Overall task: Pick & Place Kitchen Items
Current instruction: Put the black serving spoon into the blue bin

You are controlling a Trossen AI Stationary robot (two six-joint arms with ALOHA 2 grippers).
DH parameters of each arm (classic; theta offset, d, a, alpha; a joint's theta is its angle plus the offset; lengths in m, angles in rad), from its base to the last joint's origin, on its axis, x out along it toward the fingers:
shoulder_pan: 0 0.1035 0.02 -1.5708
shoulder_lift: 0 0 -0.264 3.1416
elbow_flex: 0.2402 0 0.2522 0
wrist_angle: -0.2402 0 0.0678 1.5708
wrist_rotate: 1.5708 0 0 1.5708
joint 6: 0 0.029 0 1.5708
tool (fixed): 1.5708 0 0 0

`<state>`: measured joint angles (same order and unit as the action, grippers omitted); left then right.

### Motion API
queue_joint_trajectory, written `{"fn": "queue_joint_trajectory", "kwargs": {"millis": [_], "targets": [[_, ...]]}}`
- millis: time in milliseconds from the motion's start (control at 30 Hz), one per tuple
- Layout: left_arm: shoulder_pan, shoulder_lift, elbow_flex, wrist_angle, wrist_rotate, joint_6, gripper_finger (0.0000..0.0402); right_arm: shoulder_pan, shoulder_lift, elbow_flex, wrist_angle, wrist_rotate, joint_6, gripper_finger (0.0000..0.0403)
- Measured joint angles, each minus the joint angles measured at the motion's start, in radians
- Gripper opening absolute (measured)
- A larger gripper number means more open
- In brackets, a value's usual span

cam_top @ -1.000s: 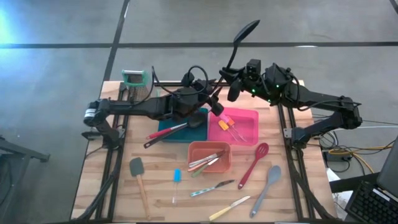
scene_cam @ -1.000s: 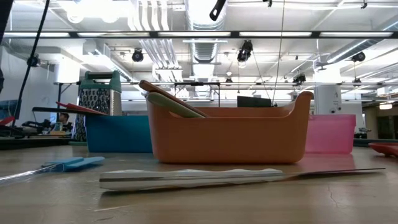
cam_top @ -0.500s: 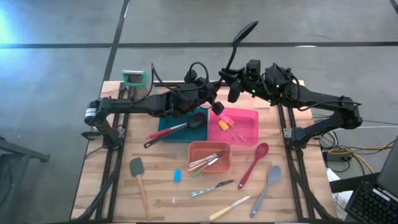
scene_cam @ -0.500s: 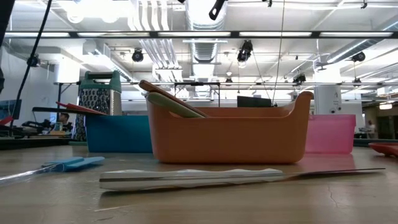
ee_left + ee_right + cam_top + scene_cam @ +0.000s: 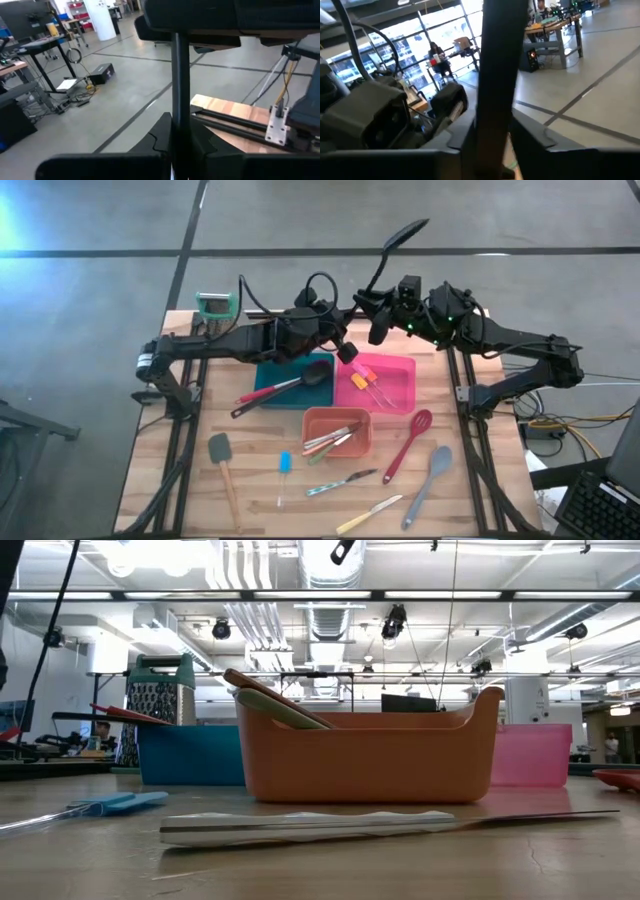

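Surface (image 5: 480,505): 1, pale wood, carrying everything below.

Arms: 2, both reaching to the far middle of the surface.
- Left claw (image 5: 346,350): above the gap between the blue and pink trays. It is closed narrow on the lower handle of the raised black spoon (image 5: 404,233). In the left wrist view the dark handle (image 5: 176,90) is seen pinched between the fingers.
- Right claw (image 5: 376,310): higher on the same handle, which lies between its fingers in the right wrist view (image 5: 497,75). Whether it is gripping or loosening cannot be told.

Trays: 3, counted in the high view: blue tray (image 5: 268,370), pink tray (image 5: 400,385), orange tray (image 5: 318,420).

Grater (image 5: 215,308): 1, at the far left corner.

Utensils:
- 1 red-handled utensil and 1 black-handled utensil, laid across the blue tray.
- 1 red slotted spoon (image 5: 408,443) and 1 grey spoon (image 5: 430,480), near the right edge.
- 1 dark-headed spatula (image 5: 222,470), at the near left.
- 2 knives, green-handled knife (image 5: 342,481) and yellow-handled knife (image 5: 370,513).
- 1 small blue spatula (image 5: 284,470).
- 2 small spatulas (image 5: 365,383), in the pink tray.
- Several utensils (image 5: 330,440) in the orange tray; the number cannot be told.
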<state>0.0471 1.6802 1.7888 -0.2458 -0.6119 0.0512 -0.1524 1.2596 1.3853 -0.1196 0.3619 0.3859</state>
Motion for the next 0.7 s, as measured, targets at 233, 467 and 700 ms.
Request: {"fn": "queue_joint_trajectory", "kwargs": {"millis": [233, 467, 700], "targets": [[0.005, -0.021, 0.084, -0.16, -0.015, -0.011, 0.0023, -0.009, -0.064, 0.0, -0.102, 0.028, 0.003, 0.0209], [0.033, -0.11, 0.205, -0.541, 0.149, -0.093, 0.0023, -0.01, -0.171, 0.0, -0.423, 0.104, 0.072, 0.0223], [0.169, -0.128, 0.379, -1.13, 0.662, -0.181, 0.0023, -0.01, -0.233, -0.001, -0.706, 0.105, 0.191, 0.0214]]}}
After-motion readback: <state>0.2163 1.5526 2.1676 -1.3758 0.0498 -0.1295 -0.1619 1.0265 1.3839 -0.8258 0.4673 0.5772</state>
